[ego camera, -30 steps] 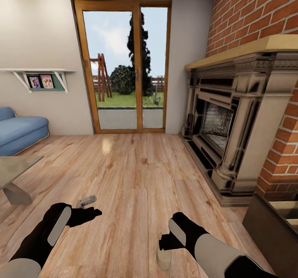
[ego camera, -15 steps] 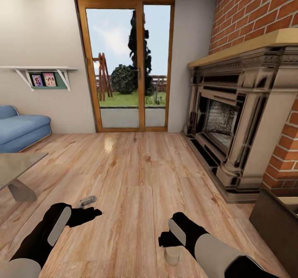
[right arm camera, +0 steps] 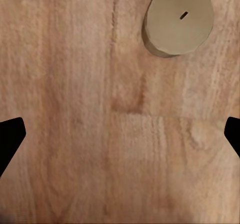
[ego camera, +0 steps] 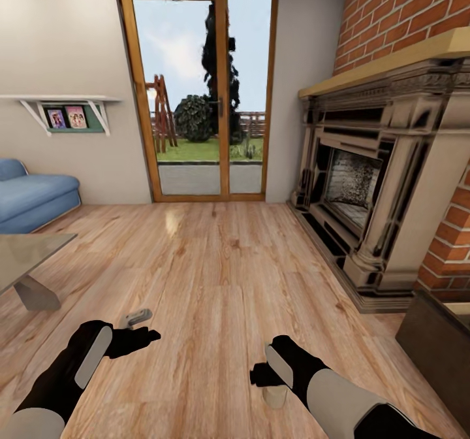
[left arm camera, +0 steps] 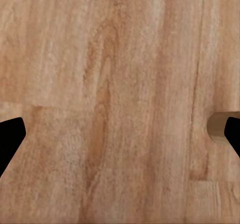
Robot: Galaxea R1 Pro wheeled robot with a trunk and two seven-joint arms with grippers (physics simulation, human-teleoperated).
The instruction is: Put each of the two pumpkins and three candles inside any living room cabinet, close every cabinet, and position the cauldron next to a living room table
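Held both hands wide and empty over the plank floor [ego camera: 215, 276]: right hand [ego camera: 260, 379] above a standing candle [right arm camera: 178, 19], not yet centred. Left hand [ego camera: 145, 336] apart, likely idle.

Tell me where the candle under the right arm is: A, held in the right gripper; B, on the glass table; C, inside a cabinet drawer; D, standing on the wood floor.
D: the candle stands on bare wood floor, clear of the right gripper's open fingertips.

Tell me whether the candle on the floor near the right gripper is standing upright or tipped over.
Upright. The right wrist view looks straight down on the candle's round top and wick, above the wood floor.
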